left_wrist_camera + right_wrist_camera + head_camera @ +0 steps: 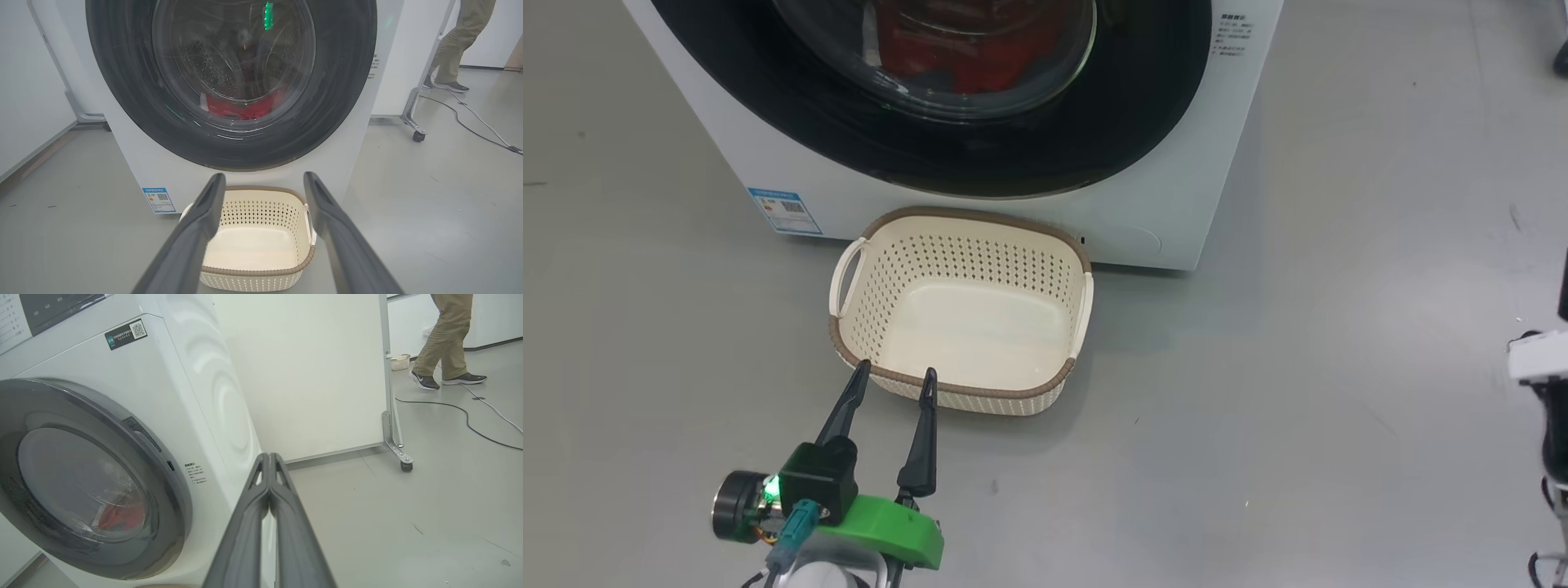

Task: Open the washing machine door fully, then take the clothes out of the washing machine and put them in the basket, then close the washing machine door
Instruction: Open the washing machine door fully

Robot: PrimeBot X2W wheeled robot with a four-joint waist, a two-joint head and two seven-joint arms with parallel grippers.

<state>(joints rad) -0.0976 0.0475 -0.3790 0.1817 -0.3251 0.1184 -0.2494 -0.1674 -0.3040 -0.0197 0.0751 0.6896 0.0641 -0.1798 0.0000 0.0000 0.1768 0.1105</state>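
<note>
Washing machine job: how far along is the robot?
Nothing looks done yet. The washing machine door is shut, the red clothes sit behind its glass and the basket is empty. In hand: the left fingers, spread open, point toward the basket; the right fingers are pressed together, holding nothing. Remaining: opening, unloading, closing.

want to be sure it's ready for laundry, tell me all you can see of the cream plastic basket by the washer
The cream perforated plastic basket is a rounded rectangle with a brown woven-look rim, a loop handle at each end and a smooth solid bottom. It is empty and upright on the grey floor, before the white front-loading washing machine. The fingertips of the open left gripper hang at its near rim; contact is unclear.
</note>
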